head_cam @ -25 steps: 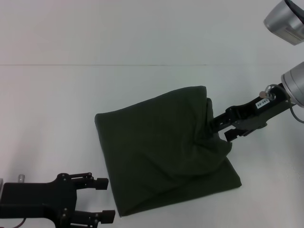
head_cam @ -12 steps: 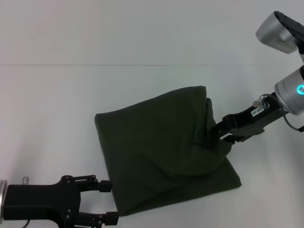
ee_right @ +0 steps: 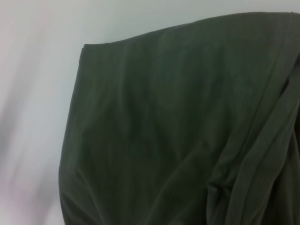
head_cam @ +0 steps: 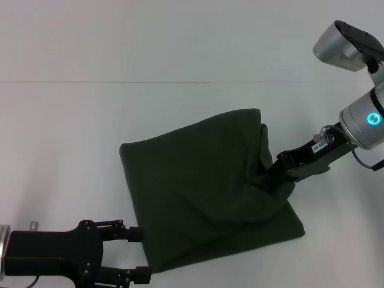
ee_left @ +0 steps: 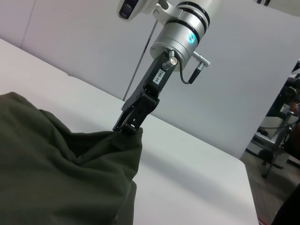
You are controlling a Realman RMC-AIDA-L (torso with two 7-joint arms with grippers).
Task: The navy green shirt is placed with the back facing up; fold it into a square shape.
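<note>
The navy green shirt [head_cam: 204, 186] lies folded into a rough, tilted square on the white table, with a bunched ridge along its right side. My right gripper [head_cam: 277, 173] is at that right edge, closing on a raised fold of cloth. The left wrist view shows the right gripper [ee_left: 127, 127] with its fingertips closing on the shirt [ee_left: 56, 173]. My left gripper [head_cam: 139, 254] stands open at the near left corner of the shirt, its fingers [head_cam: 133, 233] held well above the hem. The shirt [ee_right: 164, 131] fills the right wrist view.
The white table [head_cam: 72, 120] stretches bare to the left and behind the shirt. A seam line [head_cam: 120, 82] crosses the far part of the table. Beyond the table's far edge, dark equipment [ee_left: 286, 108] stands in the room.
My left gripper has stayed by the shirt's near left corner. The right arm has come down slightly, its gripper now closing on the fold. The shirt has barely moved.
</note>
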